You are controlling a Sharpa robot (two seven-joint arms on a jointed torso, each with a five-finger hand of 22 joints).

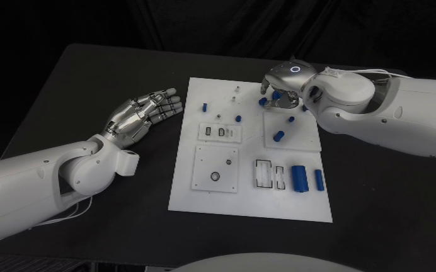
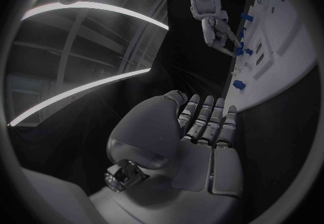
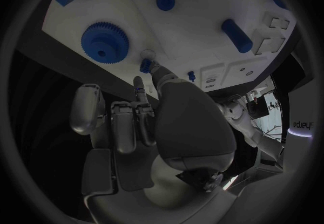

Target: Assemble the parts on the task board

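- White board (image 1: 250, 206) lying centre frame on black table (image 1: 100, 77), small blue parts scattered across its upper half.
- Two blue cylinders (image 1: 308, 179) side by side at board's lower right, beside slotted recess (image 1: 268, 174).
- Left hand (image 1: 143, 114) left of board, hovering off it, fingers straight and apart, holding nothing.
- Right hand (image 1: 286, 86) poised over board's upper right corner, fingers pointed down at a small blue gear (image 3: 145, 65) (grip or mere touch: cannot tell).
- Blue gear (image 3: 105, 42) flat on board near that hand.
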